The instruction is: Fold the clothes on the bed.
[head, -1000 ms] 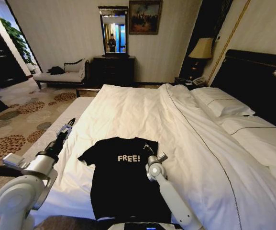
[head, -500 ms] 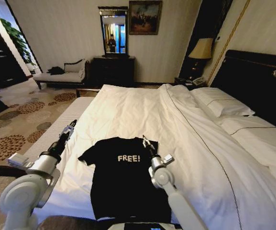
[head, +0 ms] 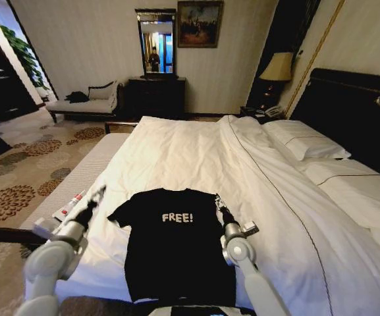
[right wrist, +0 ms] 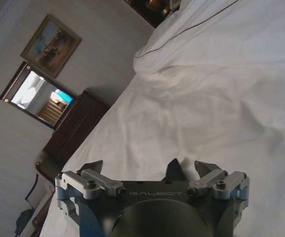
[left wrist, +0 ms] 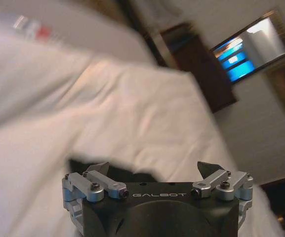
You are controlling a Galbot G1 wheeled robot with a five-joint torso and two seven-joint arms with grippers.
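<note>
Both grippers sit wide open w/ nothing in them. Right gripper (head: pixel 219 201) hangs just off the tee's right sleeve, fingers pointed up the bed; from its own wrist cam (right wrist: pixel 149 170) you get the spread jaws and a little black peak of cloth poking up between them, duvet beyond. Left gripper (head: pixel 96 196) is out past the left sleeve, over the bed (head: pixel 176 151) edge, a bit further from the cloth than the right one. Its wrist cam (left wrist: pixel 152 170) shows the jaws apart w/ a dark strip of shirt right in front.

Tee (head: pixel 173 243) lies flat, face up, white lettering readable, collar toward the far end, hem toward the robot. Left sleeve is spread out, the right one is folded in. It sits near the foot of the bed, small against all that white duvet.

Handling, imo: thin cotton, weighs basically nothing, totally floppy. It won't hold any shape, so whatever gets lifted will droop and drag the rest. Duvet underneath is soft too, so pressing down to pinch could easily grab bedding along w/ the shirt. That's the main risk.

Best holds are prob the sleeve ends or shoulder seams, both at once, since hems there are doubled and give the fingers something thicker to bite. Grabbing mid-body would just bunch it up.
</note>
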